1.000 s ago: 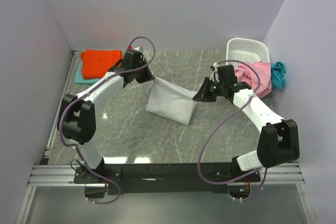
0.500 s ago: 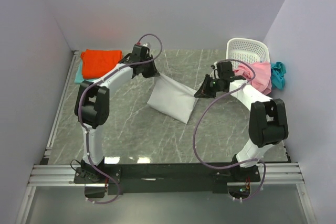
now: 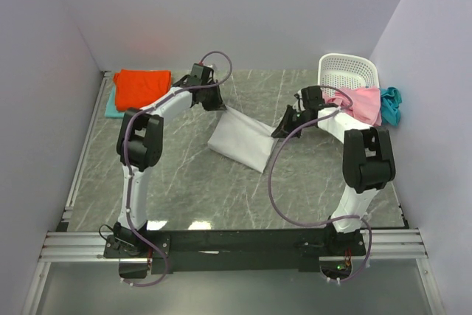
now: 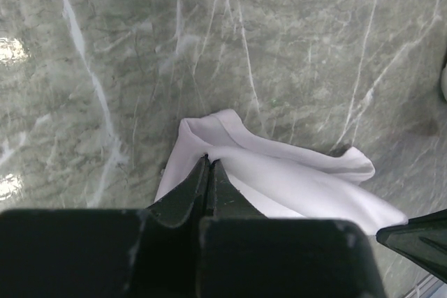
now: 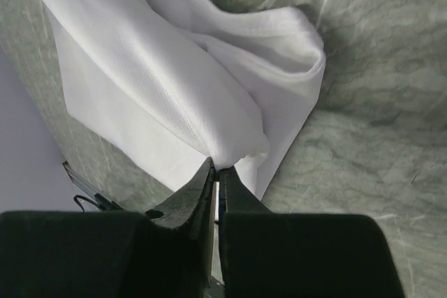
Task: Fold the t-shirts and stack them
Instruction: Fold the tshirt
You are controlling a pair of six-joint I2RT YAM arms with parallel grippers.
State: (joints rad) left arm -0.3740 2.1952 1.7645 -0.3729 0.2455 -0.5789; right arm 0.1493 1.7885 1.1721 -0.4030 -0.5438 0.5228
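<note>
You're mid-fold: left hand (image 4: 209, 164) and right hand (image 5: 215, 167) each clamp tight on the white shirt (image 3: 240, 140) (2 corners held). The next move is probably to lay it flat, then let go.

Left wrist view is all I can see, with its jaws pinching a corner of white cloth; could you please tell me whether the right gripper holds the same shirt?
Observer: Yes. The right gripper is shut on another edge of the white t-shirt, as its own wrist view shows.
Operator: Thank you. Is there a stack yet?
Observer: Yes, at the back left corner of the table: an orange-red t-shirt lies on top of a pale aqua t-shirt.
Operator: And what is left to fold?
Observer: A pink t-shirt spills from the white laundry basket at the back right, with a teal-blue t-shirt beside it.
</note>
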